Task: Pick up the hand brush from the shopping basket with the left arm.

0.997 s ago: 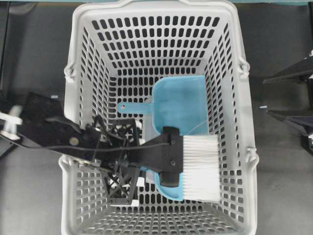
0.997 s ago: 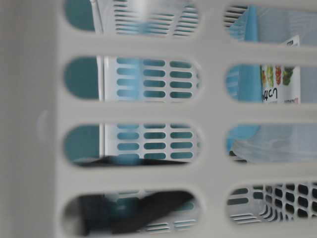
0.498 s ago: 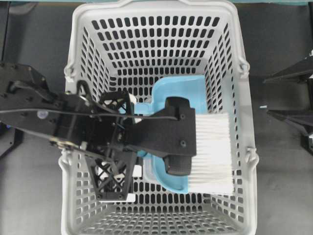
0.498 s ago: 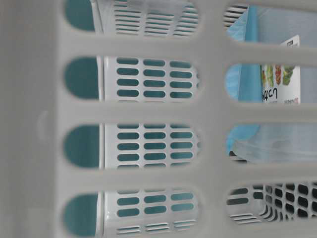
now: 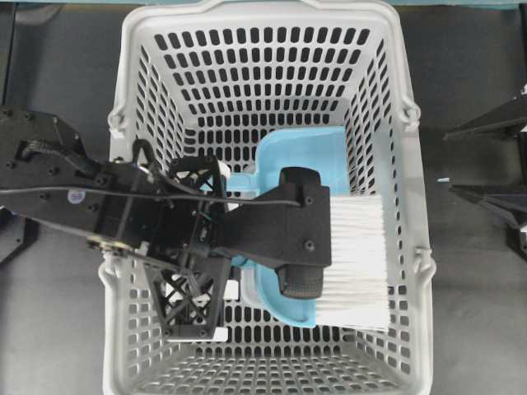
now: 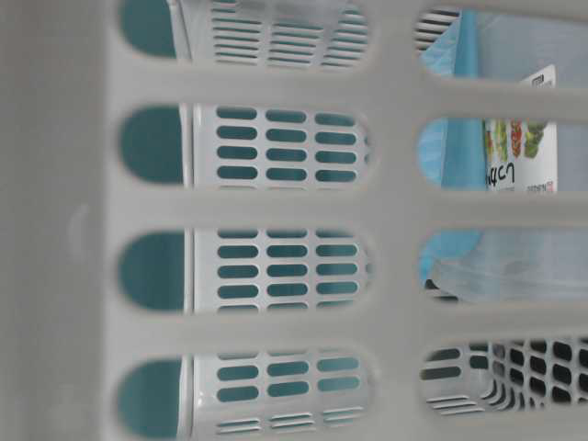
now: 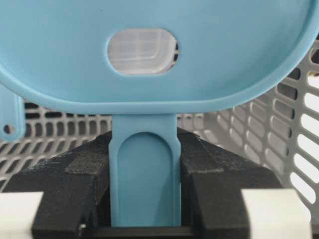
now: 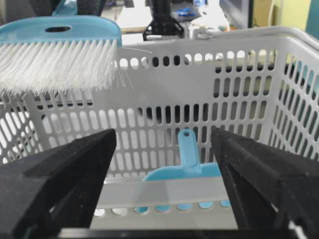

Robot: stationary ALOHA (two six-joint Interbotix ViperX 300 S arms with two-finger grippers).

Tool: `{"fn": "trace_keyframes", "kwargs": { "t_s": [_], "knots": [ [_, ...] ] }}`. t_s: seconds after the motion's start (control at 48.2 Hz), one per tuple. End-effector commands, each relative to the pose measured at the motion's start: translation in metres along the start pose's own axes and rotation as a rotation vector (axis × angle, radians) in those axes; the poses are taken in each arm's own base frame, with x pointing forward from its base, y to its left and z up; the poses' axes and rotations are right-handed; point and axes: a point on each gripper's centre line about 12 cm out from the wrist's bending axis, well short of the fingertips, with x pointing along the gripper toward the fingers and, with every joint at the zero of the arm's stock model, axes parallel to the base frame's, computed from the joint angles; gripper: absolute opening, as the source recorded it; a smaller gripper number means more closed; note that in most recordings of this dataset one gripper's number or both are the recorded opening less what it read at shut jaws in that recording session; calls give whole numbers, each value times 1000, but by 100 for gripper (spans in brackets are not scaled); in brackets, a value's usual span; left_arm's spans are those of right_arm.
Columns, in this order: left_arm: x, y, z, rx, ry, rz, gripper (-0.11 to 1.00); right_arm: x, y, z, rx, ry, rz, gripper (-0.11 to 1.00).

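The light-grey shopping basket [image 5: 140,49] fills the overhead view. My left gripper [image 7: 144,169] is shut on the thin handle of the light-blue hand brush [image 7: 149,50]. It holds the brush up above the basket floor. The brush's white bristles [image 5: 356,259] stick out to the right of the black left wrist block [image 5: 280,234]. The brush also shows high at the upper left of the right wrist view [image 8: 60,50]. My right gripper [image 8: 163,149] is open and empty outside the basket's wall.
A light-blue dustpan [image 5: 300,160] lies on the basket floor under the brush, and it also shows in the right wrist view [image 8: 185,167]. The table-level view looks through the basket's slotted wall [image 6: 276,207]. The right arm's black parts [image 5: 490,123] are at the right edge.
The left arm has risen with the brush, so arm and brush look larger from overhead. The dark arm shape has left the table-level view. Little has moved in the last half second.
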Motion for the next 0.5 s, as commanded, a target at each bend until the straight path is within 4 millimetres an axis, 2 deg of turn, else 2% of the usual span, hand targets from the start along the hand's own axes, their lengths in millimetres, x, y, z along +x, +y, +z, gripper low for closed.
{"fn": "trace_keyframes", "kwargs": {
  "t_s": [0.0, 0.478],
  "knots": [
    [-9, -1, 1, 2, -28, -4, 23, 1, 0, 2, 5, -6, -2, 74],
    [1, -2, 3, 3, -8, 2, 23, 1, 0, 2, 5, -6, -2, 74]
  ]
}}
